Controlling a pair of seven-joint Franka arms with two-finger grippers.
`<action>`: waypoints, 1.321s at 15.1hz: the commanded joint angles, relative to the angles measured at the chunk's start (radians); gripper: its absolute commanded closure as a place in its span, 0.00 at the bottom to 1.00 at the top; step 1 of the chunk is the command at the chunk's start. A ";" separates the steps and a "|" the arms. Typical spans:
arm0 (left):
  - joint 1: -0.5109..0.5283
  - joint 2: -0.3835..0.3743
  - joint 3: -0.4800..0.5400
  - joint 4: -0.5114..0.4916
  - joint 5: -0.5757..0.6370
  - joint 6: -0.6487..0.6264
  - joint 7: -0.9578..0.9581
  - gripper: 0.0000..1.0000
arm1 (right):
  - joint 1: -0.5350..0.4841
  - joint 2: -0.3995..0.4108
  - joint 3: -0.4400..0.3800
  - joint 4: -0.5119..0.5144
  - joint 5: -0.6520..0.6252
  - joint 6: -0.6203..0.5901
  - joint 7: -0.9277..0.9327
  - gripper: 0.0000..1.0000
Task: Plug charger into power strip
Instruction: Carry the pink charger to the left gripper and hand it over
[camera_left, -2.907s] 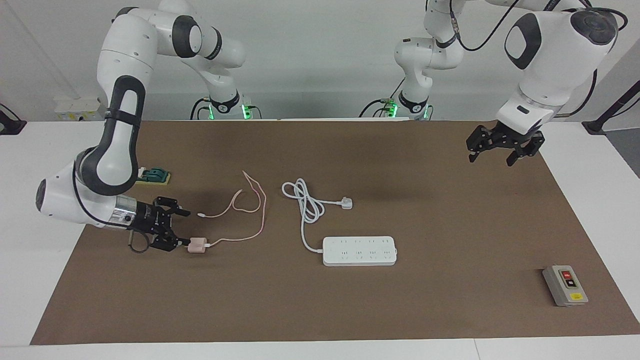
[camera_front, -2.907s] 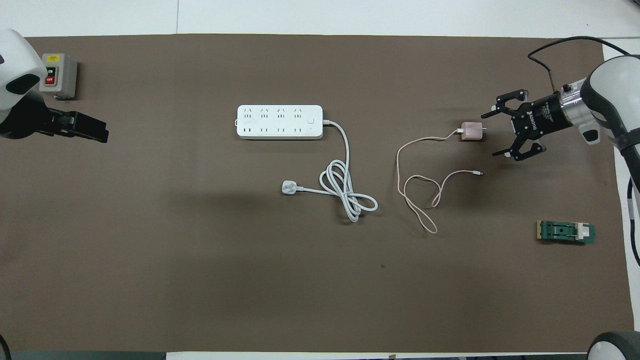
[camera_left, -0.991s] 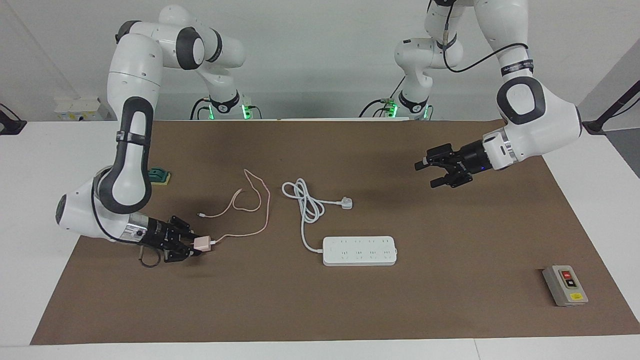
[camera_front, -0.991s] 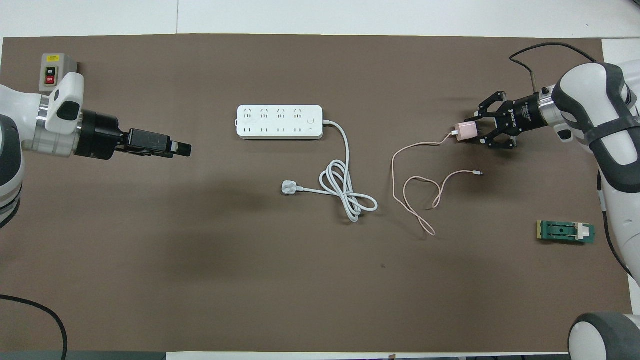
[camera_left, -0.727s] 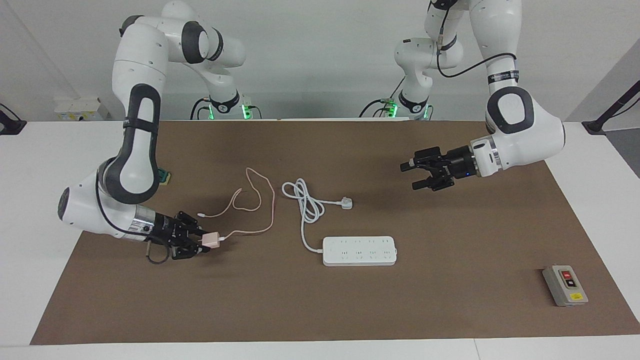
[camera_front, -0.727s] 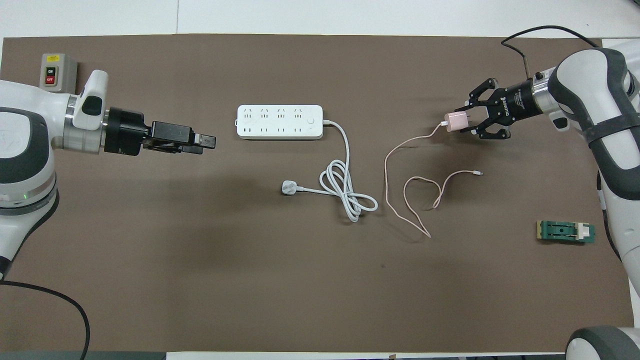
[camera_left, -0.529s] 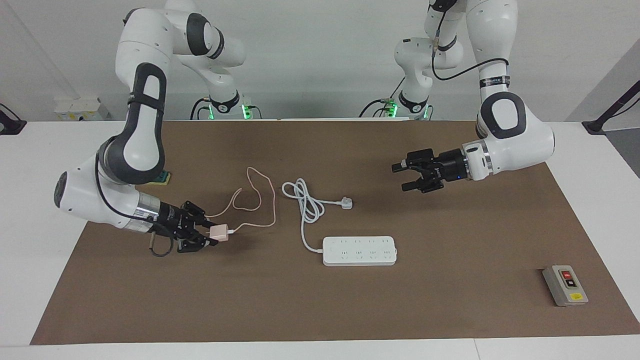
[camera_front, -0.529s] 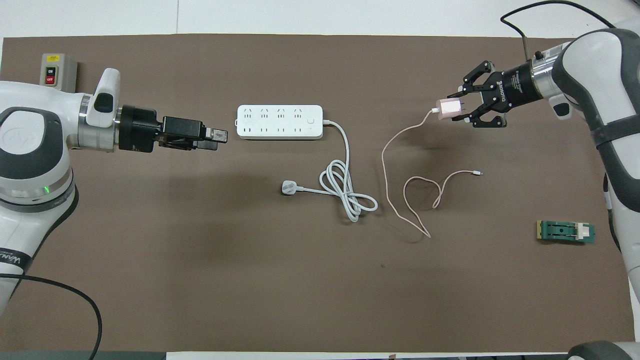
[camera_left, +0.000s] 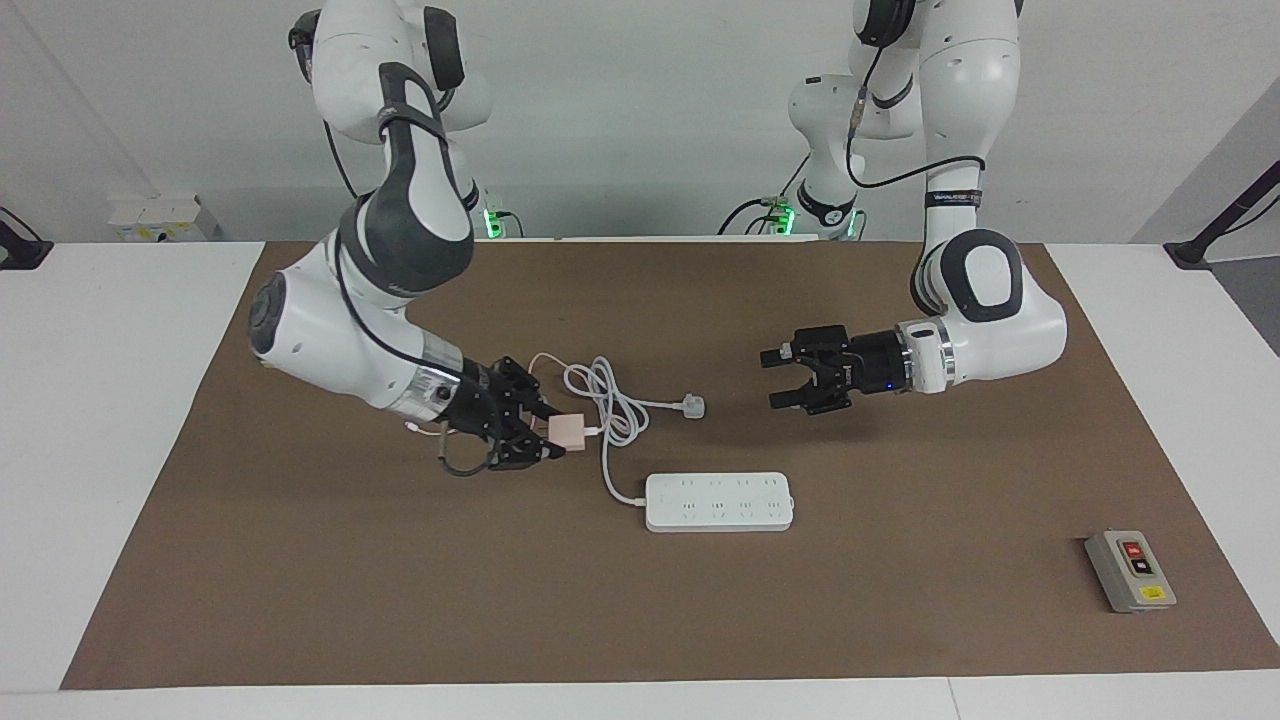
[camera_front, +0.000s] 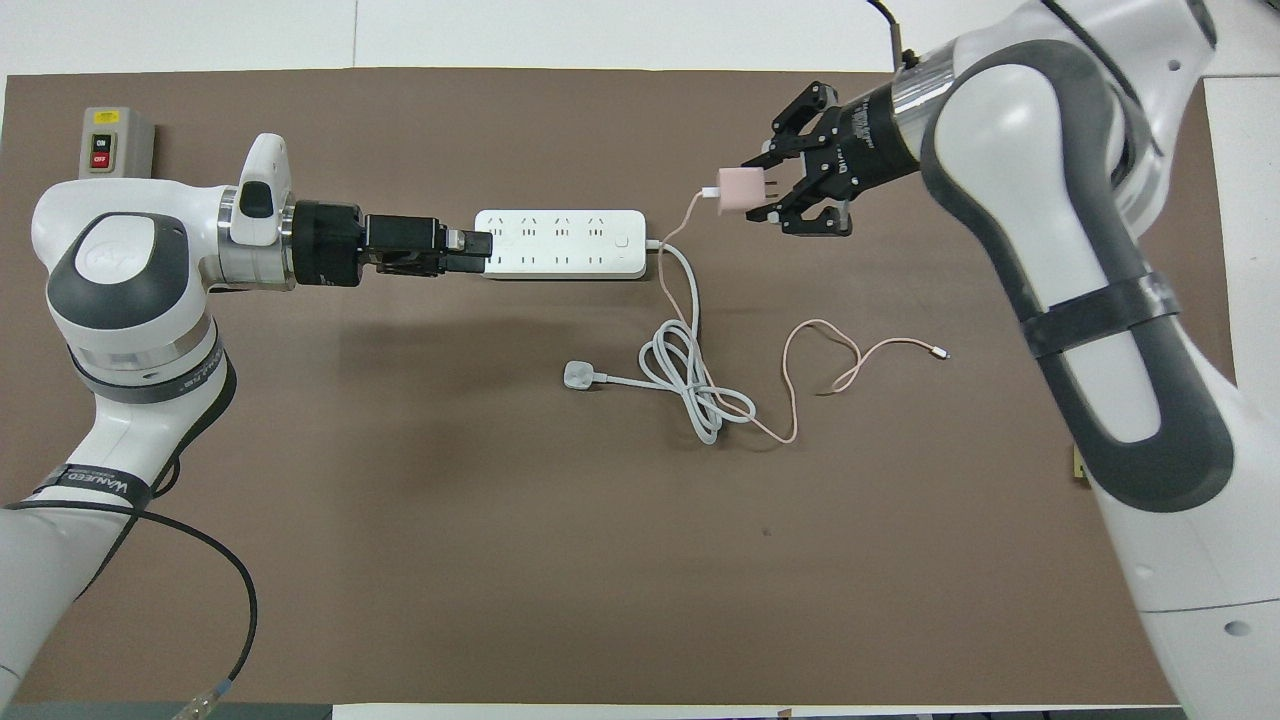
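Observation:
The charger (camera_left: 567, 430) (camera_front: 738, 190), a small pink cube, hangs above the mat with my right gripper (camera_left: 556, 432) (camera_front: 762, 190) shut on it, its prongs pointing back into the hand. It is over bare mat beyond the corded end of the power strip (camera_left: 718, 501) (camera_front: 560, 243). The charger's thin pink cable (camera_front: 800, 345) trails back over the white cord loops. My left gripper (camera_left: 775, 378) (camera_front: 470, 250) is open, empty and raised. From above, its tips cover the strip's end toward the left arm.
The strip's thick white cord (camera_left: 610, 400) lies coiled nearer to the robots than the strip, ending in a white three-pin plug (camera_left: 692, 406) (camera_front: 578, 375). A grey box with red and black buttons (camera_left: 1130, 571) (camera_front: 108, 140) sits at the mat's corner toward the left arm's end.
My right gripper has carried the charger from the right arm's end of the mat toward the strip, dragging the pink cable along. The left gripper has moved in toward the strip's other end.

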 joint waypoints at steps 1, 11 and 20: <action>-0.029 0.046 0.008 0.045 -0.066 0.014 0.047 0.00 | 0.082 0.017 -0.004 0.020 0.019 0.085 0.068 1.00; -0.062 0.043 0.006 0.001 -0.180 0.115 0.039 0.00 | 0.244 0.024 -0.004 0.023 0.009 0.208 0.219 1.00; -0.083 0.017 -0.015 -0.056 -0.260 0.054 -0.006 0.00 | 0.234 0.023 -0.005 0.023 0.012 0.194 0.245 1.00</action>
